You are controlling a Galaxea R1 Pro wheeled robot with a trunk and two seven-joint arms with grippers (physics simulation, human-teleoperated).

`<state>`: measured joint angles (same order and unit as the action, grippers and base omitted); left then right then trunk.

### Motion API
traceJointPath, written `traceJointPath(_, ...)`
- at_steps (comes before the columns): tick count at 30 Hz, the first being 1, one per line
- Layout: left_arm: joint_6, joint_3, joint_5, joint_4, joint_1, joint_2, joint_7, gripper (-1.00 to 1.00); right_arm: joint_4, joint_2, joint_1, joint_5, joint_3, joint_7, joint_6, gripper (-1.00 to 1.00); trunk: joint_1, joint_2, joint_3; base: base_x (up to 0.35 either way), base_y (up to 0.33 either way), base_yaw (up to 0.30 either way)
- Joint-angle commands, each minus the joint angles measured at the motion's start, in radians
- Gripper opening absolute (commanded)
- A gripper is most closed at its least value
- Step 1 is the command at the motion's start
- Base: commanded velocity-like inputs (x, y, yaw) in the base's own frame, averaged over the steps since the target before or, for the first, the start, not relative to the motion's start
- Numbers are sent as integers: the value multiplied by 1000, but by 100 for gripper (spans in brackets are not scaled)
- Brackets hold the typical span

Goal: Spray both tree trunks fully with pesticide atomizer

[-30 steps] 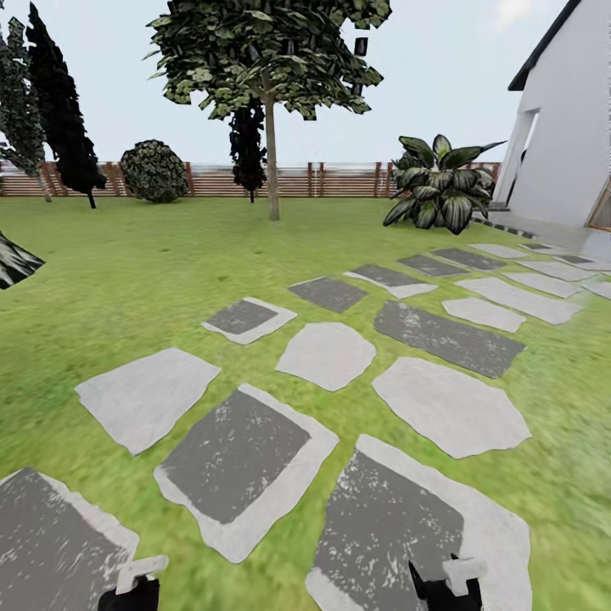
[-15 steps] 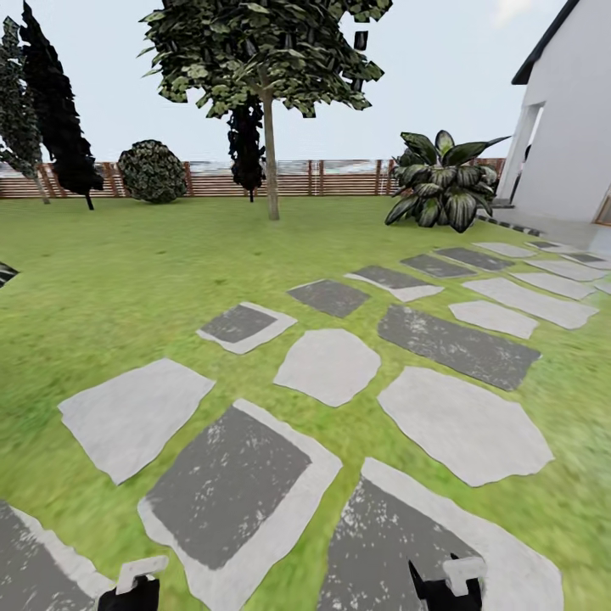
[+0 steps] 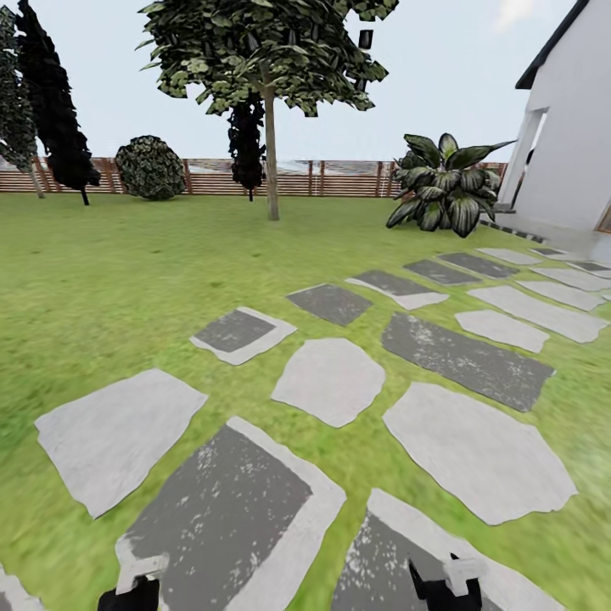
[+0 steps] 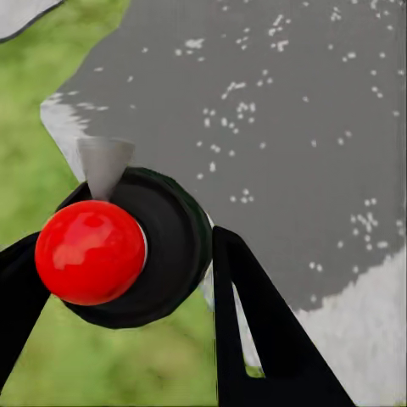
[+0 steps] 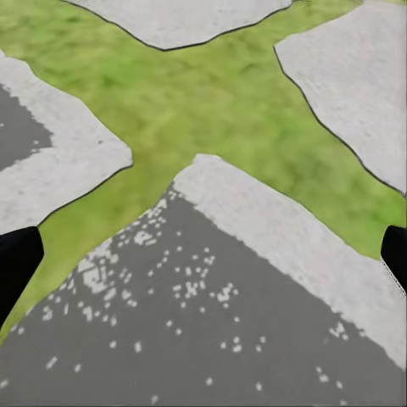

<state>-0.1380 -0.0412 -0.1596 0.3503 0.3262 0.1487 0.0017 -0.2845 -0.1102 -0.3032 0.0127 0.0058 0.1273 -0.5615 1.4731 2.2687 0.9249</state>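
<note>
The pesticide atomizer [image 4: 170,246], a black round body with a red ball top and a grey cone nozzle, sits between the black fingers [image 4: 254,322] of my left gripper [image 4: 119,254], which is shut on it. Below it lies a dark grey paving slab [image 4: 288,127]. My right gripper [image 5: 203,254] is open, its fingertips far apart above grass and slabs, nothing between them. Both grippers, left [image 3: 136,590] and right [image 3: 445,585], peek in at the head view's lower edge. One tall tree stands far ahead on the lawn, its pale straight trunk [image 3: 271,161] under a leafy crown [image 3: 263,51].
Grey stepping stones [image 3: 331,382] cross the green lawn [image 3: 127,271] toward a white house [image 3: 568,144] at the right. A brown slat fence [image 3: 339,178] closes the back, with a round bush [image 3: 150,168], dark conifers [image 3: 55,110] and a broad-leaved plant [image 3: 445,182].
The whole head view has shifted: the slabs slid toward its lower edge and the tree sits slightly nearer, so the camera moved forward. Both grippers hold the same place in the view.
</note>
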Motion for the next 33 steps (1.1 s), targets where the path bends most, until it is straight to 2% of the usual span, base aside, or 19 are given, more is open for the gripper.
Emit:
traceJointPath(1, -3, 1, -9, -1, 1, 0, 0, -100, 1, 0, -1, 1, 0, 2, -3, 100, 0, 0, 1, 340, 0, 0)
traceJointPath(33, -3, 1, -8, -1, 1, 0, 0, -100, 1, 0, -1, 1, 0, 2, -3, 100, 0, 0, 1, 340, 0, 0)
